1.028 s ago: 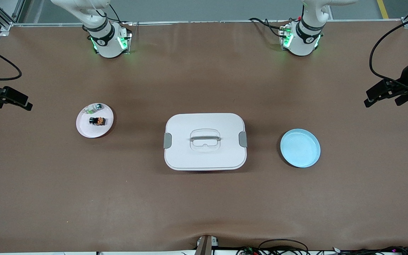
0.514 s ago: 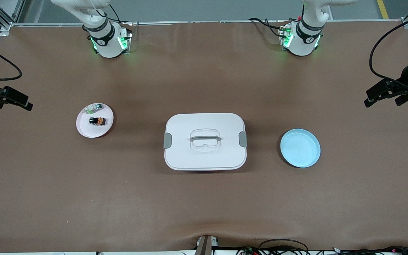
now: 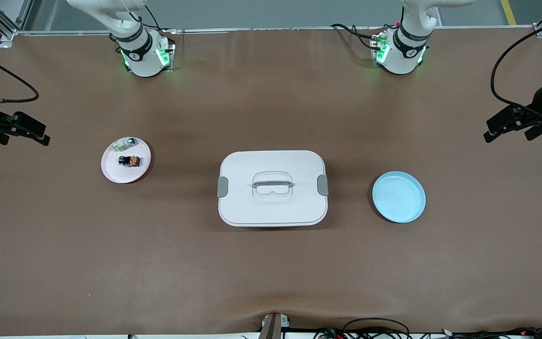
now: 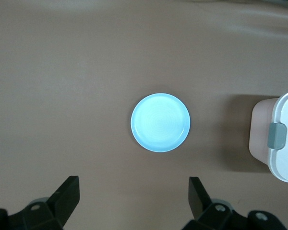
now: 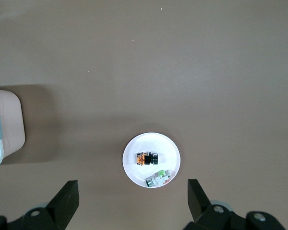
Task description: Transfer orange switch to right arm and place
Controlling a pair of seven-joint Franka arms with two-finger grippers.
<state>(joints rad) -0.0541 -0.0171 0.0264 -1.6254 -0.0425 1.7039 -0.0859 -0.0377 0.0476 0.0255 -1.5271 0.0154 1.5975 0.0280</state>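
Observation:
The orange switch (image 3: 130,161) is a tiny black block with an orange face. It lies on a small white plate (image 3: 111,172) toward the right arm's end of the table, beside a whitish-green part (image 3: 127,141). My right gripper (image 3: 35,133) hangs high over the table edge at that end, open and empty. In the right wrist view the orange switch (image 5: 146,158) and its white plate (image 5: 134,172) show well below the right gripper (image 5: 132,184). My left gripper (image 3: 494,128) waits open and empty, high over the left arm's end; the left wrist view shows this gripper (image 4: 133,184) with wide-apart fingers.
A white lidded box (image 3: 272,188) with a handle and grey clasps stands mid-table. A light blue plate (image 3: 398,196) lies bare toward the left arm's end and shows in the left wrist view (image 4: 160,122). Brown mat surrounds them.
My right gripper has shifted a little toward the white plate. The left arm, the switch and both plates have stayed put.

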